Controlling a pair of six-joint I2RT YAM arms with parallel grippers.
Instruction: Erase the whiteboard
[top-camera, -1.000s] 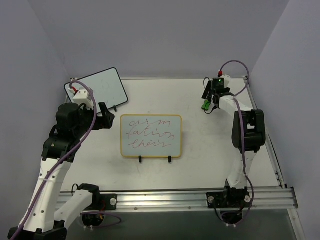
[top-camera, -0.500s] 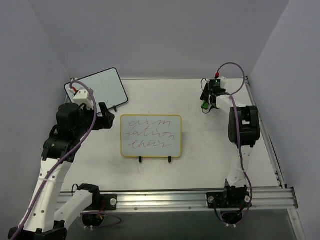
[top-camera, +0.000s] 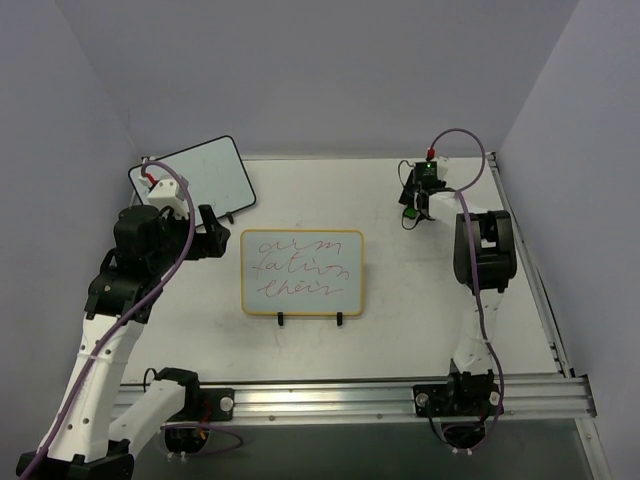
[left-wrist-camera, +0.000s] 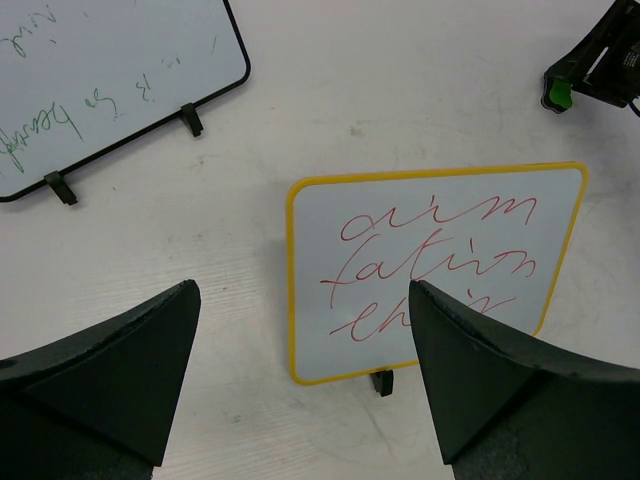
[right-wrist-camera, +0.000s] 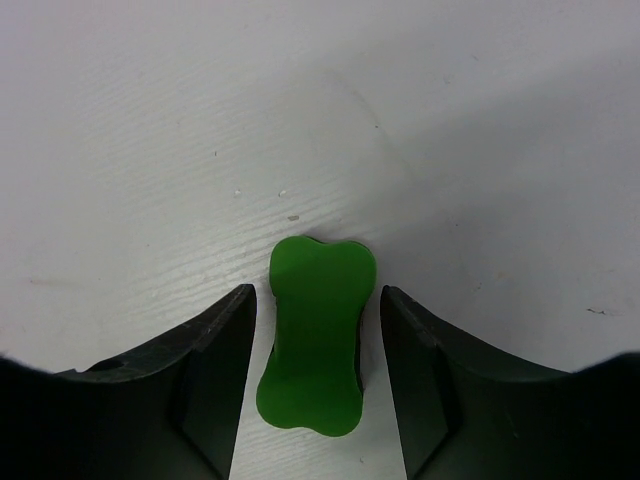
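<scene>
Whiteboard (top-camera: 301, 273) sits in the middle of the table (top-camera: 400, 300), left gripper (top-camera: 208, 232) just to its left. Behind that, far-left corner, a second board (top-camera: 193, 178). Back right, a small block (right-wrist-camera: 316, 350) lies between the right gripper (top-camera: 410, 205) fingers (right-wrist-camera: 215, 390), possibly touching them.

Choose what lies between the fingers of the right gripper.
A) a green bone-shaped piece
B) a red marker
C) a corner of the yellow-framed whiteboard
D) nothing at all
A: the right wrist view shows a green bone-shaped piece lying between the two fingers of the right gripper, with a thin dark gap along its right side.
</scene>
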